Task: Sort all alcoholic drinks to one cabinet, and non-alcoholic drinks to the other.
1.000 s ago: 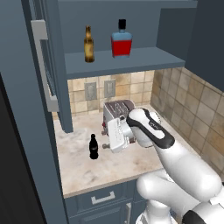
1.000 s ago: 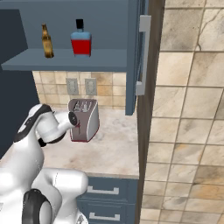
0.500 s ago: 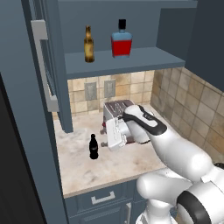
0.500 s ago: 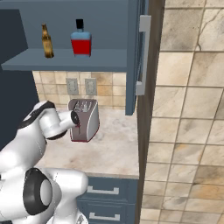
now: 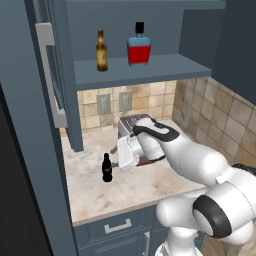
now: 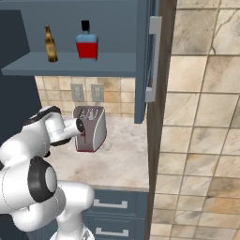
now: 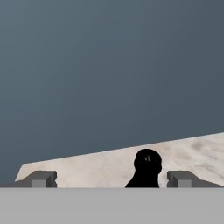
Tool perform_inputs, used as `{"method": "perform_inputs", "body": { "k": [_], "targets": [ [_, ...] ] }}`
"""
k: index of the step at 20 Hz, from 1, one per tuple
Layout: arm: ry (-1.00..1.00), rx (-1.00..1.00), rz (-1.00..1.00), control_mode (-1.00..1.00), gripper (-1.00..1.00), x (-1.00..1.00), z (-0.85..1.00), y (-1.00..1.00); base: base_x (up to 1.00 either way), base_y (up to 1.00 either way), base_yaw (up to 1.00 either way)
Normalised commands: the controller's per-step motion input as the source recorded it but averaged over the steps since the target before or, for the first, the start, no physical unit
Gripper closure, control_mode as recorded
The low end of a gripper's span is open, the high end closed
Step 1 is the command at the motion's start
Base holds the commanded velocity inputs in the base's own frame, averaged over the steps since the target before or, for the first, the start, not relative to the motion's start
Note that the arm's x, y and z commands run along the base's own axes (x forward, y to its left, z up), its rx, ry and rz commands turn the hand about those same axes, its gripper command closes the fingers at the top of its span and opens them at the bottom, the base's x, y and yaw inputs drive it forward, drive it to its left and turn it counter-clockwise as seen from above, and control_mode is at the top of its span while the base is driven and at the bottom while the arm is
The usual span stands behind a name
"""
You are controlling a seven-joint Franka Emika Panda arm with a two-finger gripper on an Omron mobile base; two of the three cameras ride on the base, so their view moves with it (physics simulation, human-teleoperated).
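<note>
The arm has swung in toward the cola bottle (image 5: 106,168) standing on the tabletop (image 5: 145,185), whose cap now sits between the wide-open, empty jaws of the gripper (image 7: 111,179), readying a grasp.

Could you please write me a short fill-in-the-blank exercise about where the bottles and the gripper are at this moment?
1. The slim amber-brown beer bottle stands on the open cabinet shelf beside the squat square bottle of ____ liquid.
2. The small black cola bottle stands on the marble ____.
3. The gripper has its jaws ____, with the cola bottle's top between the fingertips in the hand view.

Missing words: red; counter; open
</note>
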Motion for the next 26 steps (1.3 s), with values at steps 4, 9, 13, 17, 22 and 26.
{"method": "perform_inputs", "body": {
  "k": [4, 9, 13, 17, 22, 26],
  "targets": [
    [0.05, 0.00, 0.00, -1.00, -1.00, 0.17, -0.14, 0.06, 0.00, 0.00, 0.00],
    [0.03, 0.00, 0.00, -1.00, -1.00, 0.19, -0.11, 0.07, 0.00, 0.00, 0.00],
    [0.02, 0.00, 0.00, -1.00, -1.00, 0.16, -0.10, 0.06, 0.00, 0.00, 0.00],
    [0.00, 0.00, 0.00, -1.00, -1.00, 0.08, -0.11, 0.05, 0.00, 0.00, 0.00],
    [0.00, 0.00, 0.00, -1.00, -1.00, 0.01, -0.08, 0.08, 0.00, 0.00, 0.00],
    [0.00, 0.00, 0.01, -1.00, -1.00, -0.02, -0.02, 0.07, 0.00, 0.00, 0.00]
  ]
}}
